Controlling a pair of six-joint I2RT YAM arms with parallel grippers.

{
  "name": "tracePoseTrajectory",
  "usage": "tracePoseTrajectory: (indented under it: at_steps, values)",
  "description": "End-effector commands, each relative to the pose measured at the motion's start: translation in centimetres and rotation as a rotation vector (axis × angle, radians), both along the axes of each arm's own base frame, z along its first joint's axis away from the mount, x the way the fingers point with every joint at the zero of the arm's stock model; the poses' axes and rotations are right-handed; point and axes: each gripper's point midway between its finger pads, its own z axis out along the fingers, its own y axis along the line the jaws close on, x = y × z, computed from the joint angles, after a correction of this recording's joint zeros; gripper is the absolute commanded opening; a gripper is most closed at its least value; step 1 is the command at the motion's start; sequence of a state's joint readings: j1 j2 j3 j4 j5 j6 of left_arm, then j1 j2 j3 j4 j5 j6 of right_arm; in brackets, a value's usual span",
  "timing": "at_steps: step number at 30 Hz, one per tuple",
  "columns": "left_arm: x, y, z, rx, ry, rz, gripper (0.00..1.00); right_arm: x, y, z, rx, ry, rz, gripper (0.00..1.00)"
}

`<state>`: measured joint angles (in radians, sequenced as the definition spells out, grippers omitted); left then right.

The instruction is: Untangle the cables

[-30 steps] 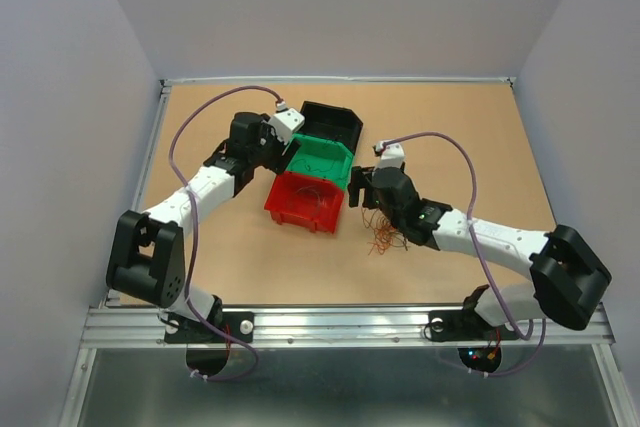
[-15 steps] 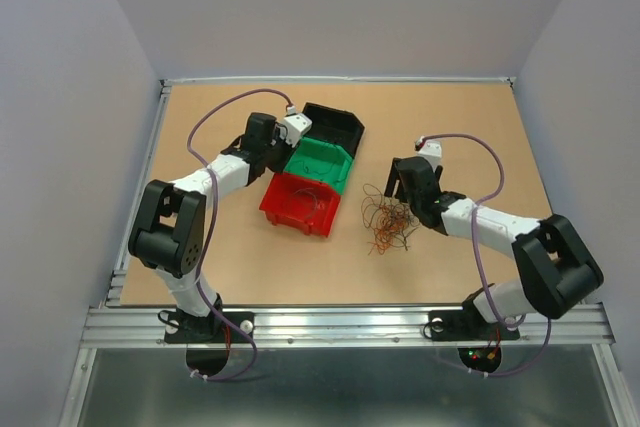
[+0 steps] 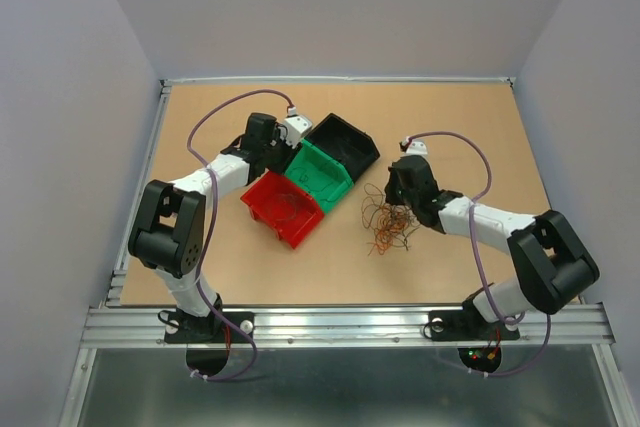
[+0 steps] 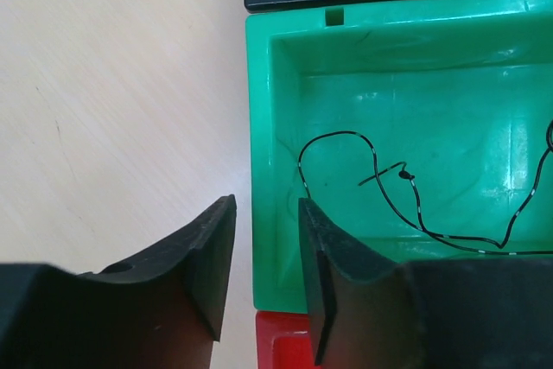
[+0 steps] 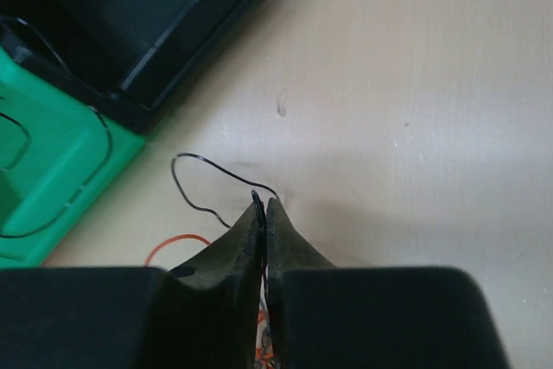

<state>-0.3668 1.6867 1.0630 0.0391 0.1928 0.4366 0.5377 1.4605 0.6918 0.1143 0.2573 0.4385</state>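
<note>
Cables (image 3: 388, 222) clump on the desk (image 3: 480, 137) right of the green bin (image 4: 262, 127) — right tool (image 5: 263, 206) clenched on one dark strand (image 5: 226, 170), left tool (image 4: 266, 244) released astride that bin's wall.

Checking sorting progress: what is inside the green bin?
At least one thin dark cable lies curled on the floor of the green bin. The left gripper covers part of the bin's left end, so anything lying there cannot be seen.

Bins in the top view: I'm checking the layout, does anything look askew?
Yes: the red bin, green bin and black bin sit in a diagonal row, skewed to the table edges, beside the loose cables.
</note>
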Motion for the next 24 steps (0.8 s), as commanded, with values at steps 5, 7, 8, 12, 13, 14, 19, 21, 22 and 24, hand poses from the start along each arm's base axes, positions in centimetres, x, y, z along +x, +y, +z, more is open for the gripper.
tracePoseTrajectory:
  at_steps: [5, 7, 8, 12, 13, 14, 19, 21, 22, 24]
  values:
    - [1.3, 0.1, 3.0, -0.033, -0.068, 0.062, 0.52, 0.2, 1.8, 6.4, 0.128, -0.181, 0.088, 0.01]
    - [1.7, 0.6, 2.6, -0.026, -0.066, 0.089, 0.50, -0.6, 1.9, 6.5, 0.148, -0.187, 0.117, 0.01]
    - [1.9, 0.6, 2.6, -0.029, -0.067, 0.094, 0.47, -0.8, 2.0, 7.0, 0.161, -0.202, 0.125, 0.00]
    - [2.9, 1.4, 1.7, -0.014, -0.055, 0.132, 0.31, -2.1, 2.1, 9.3, 0.219, -0.270, 0.165, 0.01]
    - [3.0, 1.5, 1.4, -0.012, -0.047, 0.134, 0.29, -2.6, 2.2, 9.0, 0.226, -0.268, 0.182, 0.01]
    - [3.1, 1.6, 1.3, -0.010, -0.046, 0.139, 0.28, -2.9, 2.2, 9.5, 0.236, -0.284, 0.191, 0.01]
    - [4.0, 3.1, 1.9, -0.008, -0.073, 0.201, 0.24, -4.1, 2.2, 11.3, 0.282, -0.354, 0.231, 0.01]
    - [4.4, 3.8, 2.2, -0.012, -0.079, 0.227, 0.22, -4.6, 2.0, 12.1, 0.299, -0.390, 0.239, 0.01]
    - [4.6, 4.2, 2.3, -0.023, -0.076, 0.234, 0.22, -5.0, 2.0, 12.7, 0.311, -0.411, 0.249, 0.00]
    - [4.6, 4.2, 2.3, -0.031, -0.074, 0.225, 0.32, -5.2, 1.9, 13.5, 0.322, -0.448, 0.255, 0.01]
